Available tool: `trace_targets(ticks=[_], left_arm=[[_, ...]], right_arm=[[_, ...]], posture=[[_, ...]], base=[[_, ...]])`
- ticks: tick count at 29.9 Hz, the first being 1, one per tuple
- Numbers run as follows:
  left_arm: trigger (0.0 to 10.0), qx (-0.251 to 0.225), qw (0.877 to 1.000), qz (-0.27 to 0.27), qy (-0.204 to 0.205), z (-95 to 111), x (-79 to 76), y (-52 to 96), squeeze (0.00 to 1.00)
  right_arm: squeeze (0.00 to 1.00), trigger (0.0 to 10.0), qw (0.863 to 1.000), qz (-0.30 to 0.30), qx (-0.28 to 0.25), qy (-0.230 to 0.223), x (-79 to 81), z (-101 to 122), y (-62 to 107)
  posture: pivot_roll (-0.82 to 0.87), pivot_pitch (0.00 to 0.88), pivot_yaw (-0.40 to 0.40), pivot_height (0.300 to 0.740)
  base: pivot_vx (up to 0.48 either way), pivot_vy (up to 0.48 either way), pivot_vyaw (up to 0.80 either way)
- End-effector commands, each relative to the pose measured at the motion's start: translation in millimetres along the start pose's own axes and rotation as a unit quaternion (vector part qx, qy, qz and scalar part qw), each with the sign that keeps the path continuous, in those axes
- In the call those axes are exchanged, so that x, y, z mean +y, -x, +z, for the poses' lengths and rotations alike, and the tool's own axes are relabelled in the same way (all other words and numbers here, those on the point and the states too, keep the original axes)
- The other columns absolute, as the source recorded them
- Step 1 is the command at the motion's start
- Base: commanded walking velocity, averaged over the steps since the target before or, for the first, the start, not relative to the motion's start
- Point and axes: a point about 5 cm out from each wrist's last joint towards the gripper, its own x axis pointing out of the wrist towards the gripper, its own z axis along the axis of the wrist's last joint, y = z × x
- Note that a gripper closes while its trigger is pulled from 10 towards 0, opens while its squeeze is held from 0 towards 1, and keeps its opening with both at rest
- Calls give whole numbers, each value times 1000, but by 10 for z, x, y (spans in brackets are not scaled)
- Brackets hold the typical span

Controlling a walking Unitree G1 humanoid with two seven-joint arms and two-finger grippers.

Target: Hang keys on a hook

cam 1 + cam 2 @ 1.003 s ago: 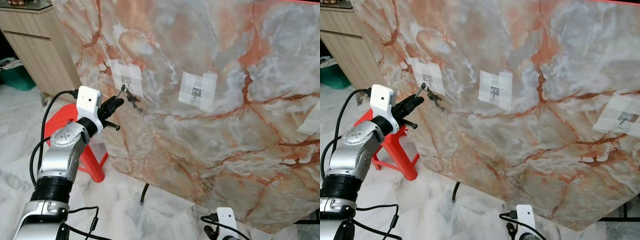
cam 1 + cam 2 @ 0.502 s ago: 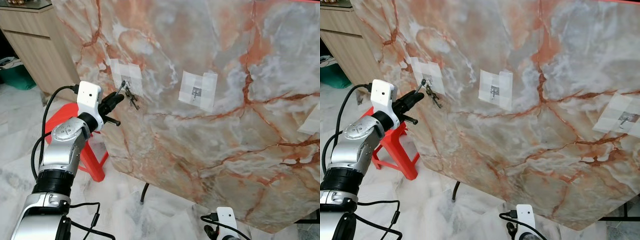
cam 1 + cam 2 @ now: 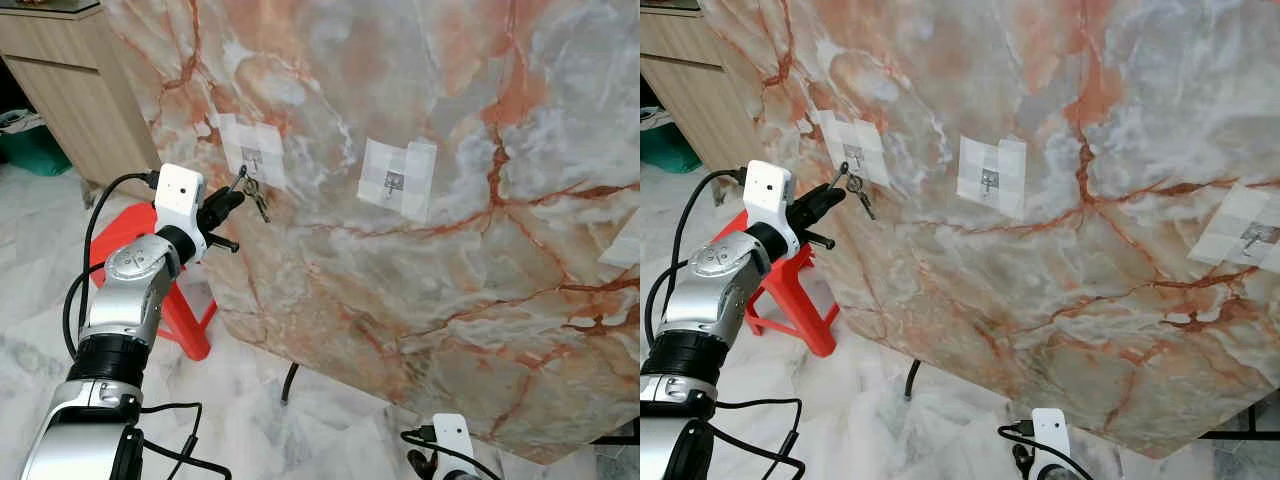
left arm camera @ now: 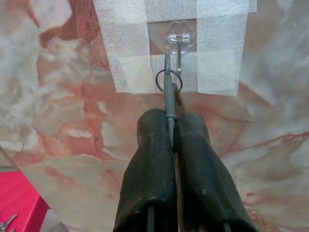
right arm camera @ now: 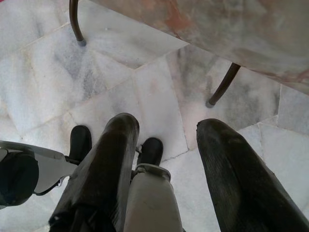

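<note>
The right end effector (image 5: 164, 159) hung idle nearest the robot, above the marble floor (image 5: 120, 92), its fingers set wide apart. Farther off on the left, the left end effector (image 4: 174, 140) was clamped narrowly on the keys (image 3: 256, 196), gripping one key by its shank so that the ring (image 4: 169, 81) projected ahead of the fingertips. Ring met the clear hook (image 4: 179, 38), taped to the upright marble slab (image 3: 450, 250); whether it was seated could not be determined.

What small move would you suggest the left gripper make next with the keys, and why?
Probably ease the keys slightly upward and lower the ring onto the hook. The left gripper, shut on the keys, holds the ring right at the hook's lower end, seemingly not yet hanging.
</note>
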Motion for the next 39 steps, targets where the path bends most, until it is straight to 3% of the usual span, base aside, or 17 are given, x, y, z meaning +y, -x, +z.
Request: trace_targets(ticks=[1,39], left_arm=[[10000,-2,1000,6,-12,41,23,-18,0],[10000,-11,1000,-9,-20,129,19,-94,0]], right_arm=[[0,10000,1000,-1,-2,-7,16,8,-4],[0,10000,1000,-1,-1,-8,22,4,-4]], posture=[[96,61,20,740],[95,66,25,740]], base=[[0,0,0],[0,0,0]])
